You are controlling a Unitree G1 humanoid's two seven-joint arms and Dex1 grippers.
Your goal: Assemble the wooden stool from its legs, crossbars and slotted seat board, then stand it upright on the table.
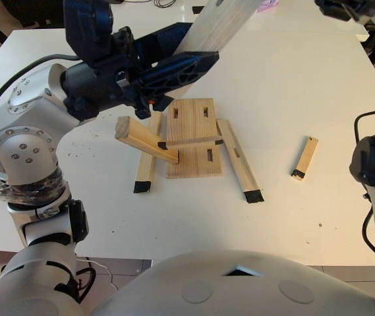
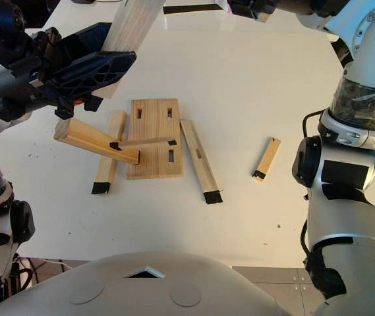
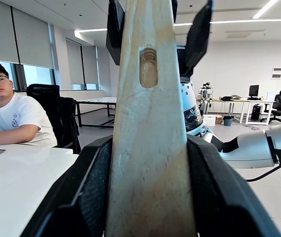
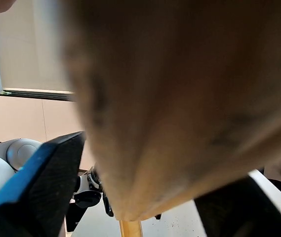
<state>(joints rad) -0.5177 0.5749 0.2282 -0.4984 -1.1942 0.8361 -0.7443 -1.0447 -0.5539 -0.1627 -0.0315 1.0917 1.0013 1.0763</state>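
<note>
My left gripper point(image 1: 188, 47) is raised over the table's far left, shut on a long wooden leg point(image 1: 217, 23) that slants up and away; in the left wrist view the leg point(image 3: 150, 123) stands between the black fingers point(image 3: 81, 197). Below lies the slotted seat board point(image 1: 194, 138), flat on the table. One black-tipped leg point(image 1: 147, 161) lies along its left side and another point(image 1: 240, 161) along its right. A third leg point(image 1: 144, 138) rests tilted, joined to a thin crossbar point(image 1: 190, 140) sticking out above the board. My right gripper point(image 2: 253, 8) hangs high at the far edge, with a wooden piece point(image 4: 180, 98) between its fingers.
A short loose crossbar point(image 1: 304, 158) with a black end lies alone on the white table point(image 1: 292, 79), right of the board. Bare tabletop surrounds it and runs along the near edge. A person sits at the table beyond my left arm.
</note>
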